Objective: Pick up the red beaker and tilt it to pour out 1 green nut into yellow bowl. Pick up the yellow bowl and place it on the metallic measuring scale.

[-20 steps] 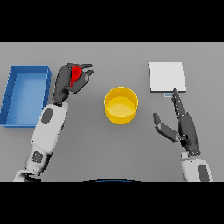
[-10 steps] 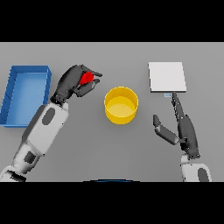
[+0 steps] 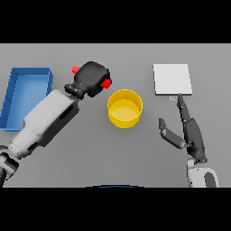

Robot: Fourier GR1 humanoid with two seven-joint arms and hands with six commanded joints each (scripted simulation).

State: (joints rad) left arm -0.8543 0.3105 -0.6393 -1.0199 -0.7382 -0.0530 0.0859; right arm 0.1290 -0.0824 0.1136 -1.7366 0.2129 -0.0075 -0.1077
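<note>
I note my left hand (image 3: 93, 78) clenched round the red beaker (image 3: 106, 84), tipped toward the yellow bowl (image 3: 125, 108) just beside it; right hand (image 3: 191, 132) released

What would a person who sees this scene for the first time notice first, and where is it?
First, the dark left hand left of centre, curled round the red beaker, which shows only as red bits on either side of the hand, close to the rim of the yellow bowl at the centre. Next, the blue tray at the far left and the pale square scale at the upper right, with the open right hand just below it.
</note>
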